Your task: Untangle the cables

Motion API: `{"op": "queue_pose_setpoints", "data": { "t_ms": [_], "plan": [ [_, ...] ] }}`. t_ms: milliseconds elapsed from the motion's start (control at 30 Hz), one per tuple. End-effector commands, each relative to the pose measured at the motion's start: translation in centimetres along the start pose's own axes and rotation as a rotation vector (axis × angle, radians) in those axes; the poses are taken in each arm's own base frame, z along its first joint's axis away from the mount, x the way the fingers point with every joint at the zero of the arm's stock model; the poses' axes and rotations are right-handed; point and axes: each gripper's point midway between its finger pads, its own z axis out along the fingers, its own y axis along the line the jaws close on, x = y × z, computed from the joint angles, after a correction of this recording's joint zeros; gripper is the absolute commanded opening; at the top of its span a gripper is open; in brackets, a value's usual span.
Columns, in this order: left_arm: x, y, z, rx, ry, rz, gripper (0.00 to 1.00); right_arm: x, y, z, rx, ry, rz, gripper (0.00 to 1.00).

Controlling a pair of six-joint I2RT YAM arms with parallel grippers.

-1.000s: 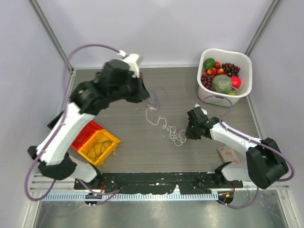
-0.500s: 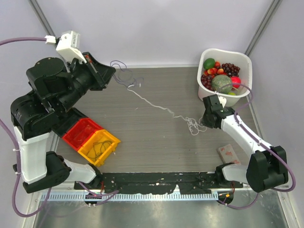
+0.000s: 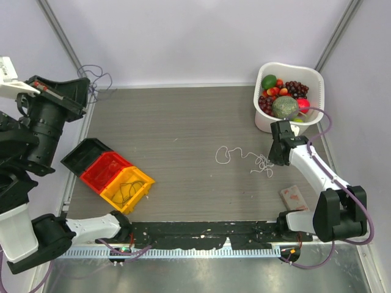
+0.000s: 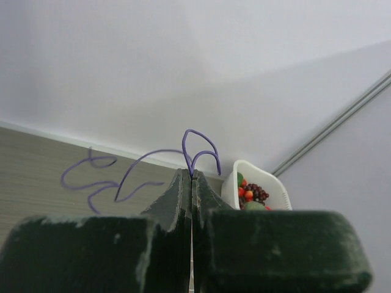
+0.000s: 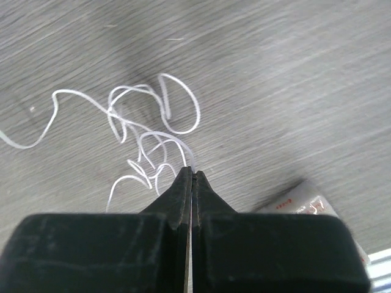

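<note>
— Tabletop check: what are you holding?
— Your white cable lies there, pinched by your low, outstretched right gripper; your raised left gripper clamps the dangling purple cable.

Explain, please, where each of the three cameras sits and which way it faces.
Top external: above and behind the bases, looking down on the table; both arms show.
Left wrist: on the raised left arm, looking past the left gripper, shut on the purple cable, toward the back wall and fruit basket.
Right wrist: low, looking down past the right gripper, shut on the white cable.
Shared: top and right wrist both show the white cable.
</note>
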Motion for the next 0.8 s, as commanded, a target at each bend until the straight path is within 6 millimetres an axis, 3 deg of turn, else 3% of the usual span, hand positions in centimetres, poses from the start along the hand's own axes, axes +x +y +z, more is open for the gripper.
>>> {"op": "queue_pose_setpoints", "data": {
  "t_ms": [0,100,200,400,600,767],
  "plan": [
    [4.8,-1.8,3.8,-0.021,0.101,0.080,0.00,-2.4,3.5,-1.9,-0.211,-0.059,-0.066,0.01],
    [9.5,-3.0,5.6,-0.001,0.212,0.105,0.00,-2.2,4.5,-3.0,-0.291,-0.060,-0.086,0.01],
    [14.9,-2.7,7.5,-0.055,0.323,0.166,0.00,-1.5,4.6,-3.5,-0.328,-0.059,-0.089,0.01],
    [28.1,1.5,11.0,-0.247,0.648,0.286,0.00,-1.1,4.9,-4.4,-0.359,-0.081,-0.118,0.01],
    [39.8,5.3,10.8,-0.355,1.011,0.256,0.00,0.3,6.8,-4.4,-0.396,-0.051,-0.193,0.01],
    [46.5,7.6,8.1,-0.384,1.233,0.256,0.00,1.1,7.2,-4.2,-0.398,-0.026,-0.210,0.01]
  ]
}}
